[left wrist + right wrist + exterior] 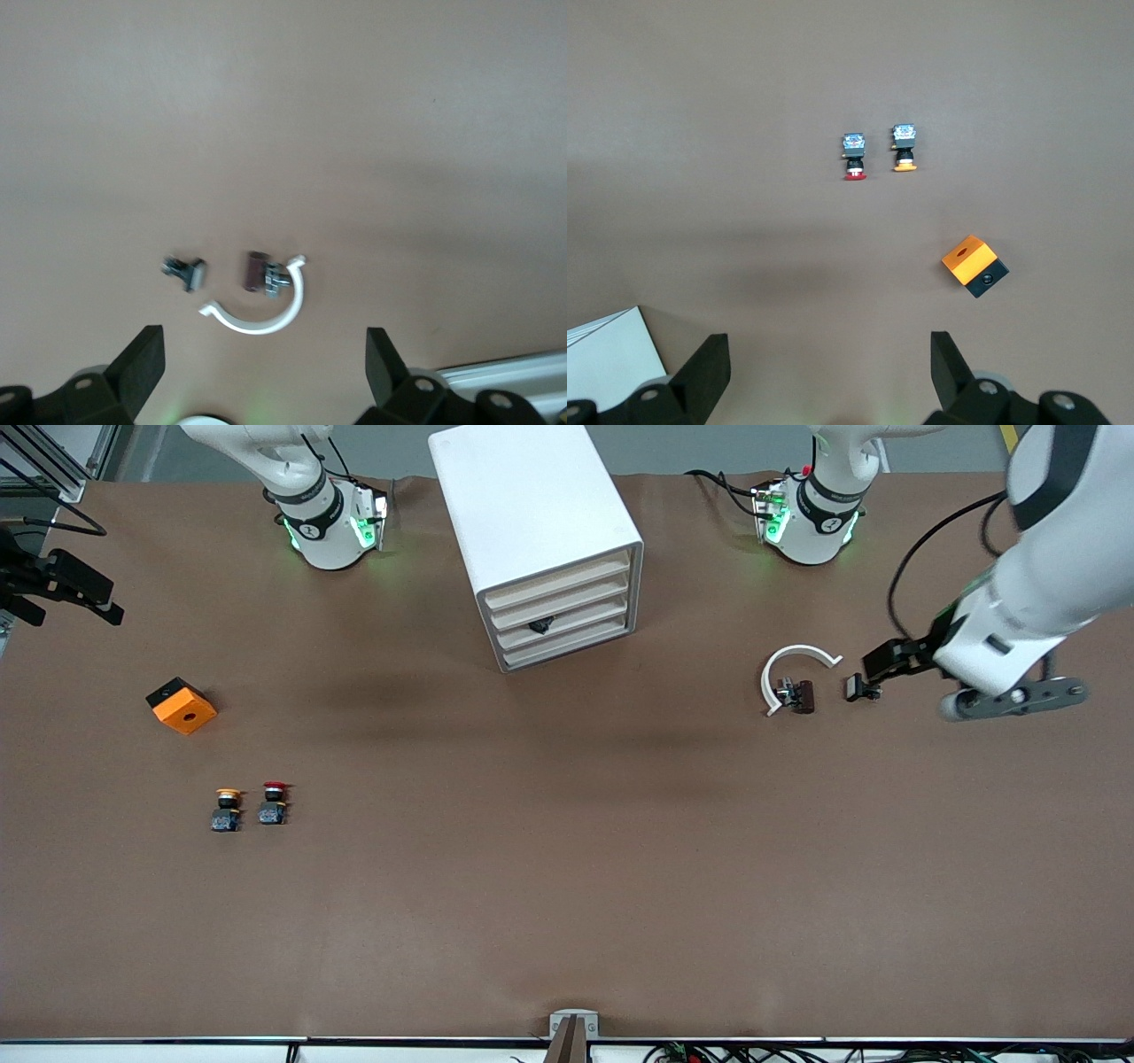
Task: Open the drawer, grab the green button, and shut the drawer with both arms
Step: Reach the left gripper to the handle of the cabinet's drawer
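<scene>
- Nearest the front camera, toward the right arm's end: yellow-capped push button (227,810) beside red-capped push button (274,803); orange block with a black base (181,705) farther back. Not task items.
- White curved clip (791,672) with a small dark part (803,696) lies under the left hand (266,367), fingers wide open, empty.
- Right hand (830,370) open, empty, over bare brown surface (567,868).
- Third cream-fronted drawer (562,624) of the white boxy cabinet (532,531) looks shut, well apart from both hands.
- Step in hand, I judge: reach the drawer front, catch the dark pull squarely, draw straight out.
- Green button not visible; presumably inside.

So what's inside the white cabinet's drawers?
All four drawers of the cabinet are shut, contents hidden. Only a small dark thing shows at the third drawer front.
</scene>
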`<state>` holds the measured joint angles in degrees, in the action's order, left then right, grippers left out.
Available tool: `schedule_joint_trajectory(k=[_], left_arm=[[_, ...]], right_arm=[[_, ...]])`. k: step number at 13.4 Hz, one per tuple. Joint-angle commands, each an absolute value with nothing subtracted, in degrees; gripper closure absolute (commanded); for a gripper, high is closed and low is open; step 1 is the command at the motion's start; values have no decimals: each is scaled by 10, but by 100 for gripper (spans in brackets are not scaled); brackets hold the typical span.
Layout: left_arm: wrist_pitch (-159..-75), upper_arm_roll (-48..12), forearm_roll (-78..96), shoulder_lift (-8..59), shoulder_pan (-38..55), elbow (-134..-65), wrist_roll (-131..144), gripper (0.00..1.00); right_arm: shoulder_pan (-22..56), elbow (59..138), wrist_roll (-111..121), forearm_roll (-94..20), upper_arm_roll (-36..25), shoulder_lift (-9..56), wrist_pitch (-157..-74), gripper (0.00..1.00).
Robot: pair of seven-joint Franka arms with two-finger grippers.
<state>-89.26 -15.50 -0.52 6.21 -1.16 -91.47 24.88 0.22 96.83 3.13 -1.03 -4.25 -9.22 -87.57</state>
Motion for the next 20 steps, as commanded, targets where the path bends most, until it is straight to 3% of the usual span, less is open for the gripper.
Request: schedule_joint_trajectory(k=[1,10,16,20], left_arm=[[-889,-199,1,118,-1,-897,402,0],[-888,-214,86,328,107,-893,1005,0],[-893,-214,306,437,134,-892,1092,0],[-893,-207,355,495,156,-891,1173,0]], right_arm=[[-11,983,26,-26,-40,-111,-881,0],[-10,983,25,-21,-40,-111,-886,0],[-11,972,31,-19,-40,-107,-883,0],[-11,962,31,-18,-40,-101,-881,0]])
